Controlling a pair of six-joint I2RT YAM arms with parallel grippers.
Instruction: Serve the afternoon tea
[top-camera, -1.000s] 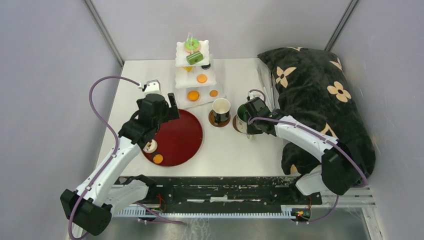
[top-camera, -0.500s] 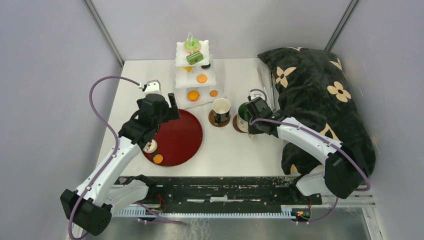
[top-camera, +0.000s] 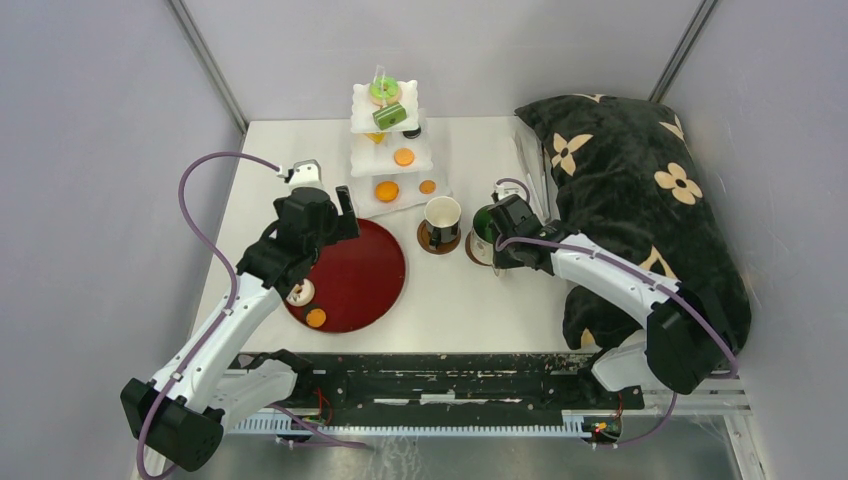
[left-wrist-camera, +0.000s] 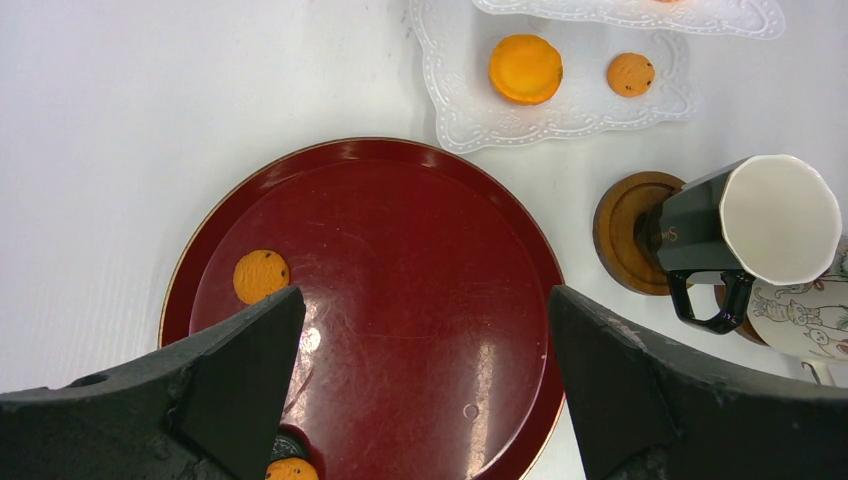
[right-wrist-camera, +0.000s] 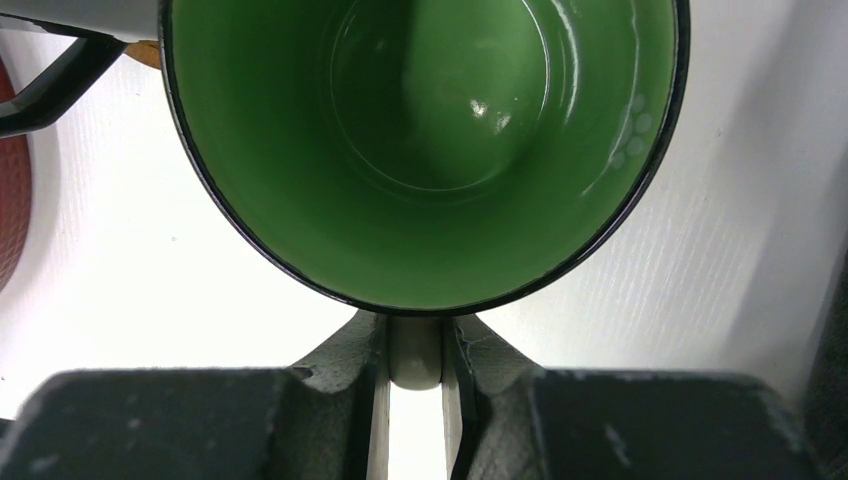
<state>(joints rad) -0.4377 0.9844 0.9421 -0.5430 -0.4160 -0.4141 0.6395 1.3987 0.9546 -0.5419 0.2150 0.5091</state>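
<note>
Step in hand: seating the green-lined mug (right-wrist-camera: 420, 150) on its coaster (top-camera: 470, 254), beside the dark mug (top-camera: 441, 216). My right gripper (right-wrist-camera: 415, 350) pinches its handle, a grip only the wrist view shows. My left gripper (left-wrist-camera: 425, 310) hangs wide open and empty over the red tray (left-wrist-camera: 400, 240). Next I'd judge: settle it level, then release.

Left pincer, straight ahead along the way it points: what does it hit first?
Likely the dark red tray, on its bare middle. The left pincer hangs open above it, though depth is unclear.
</note>
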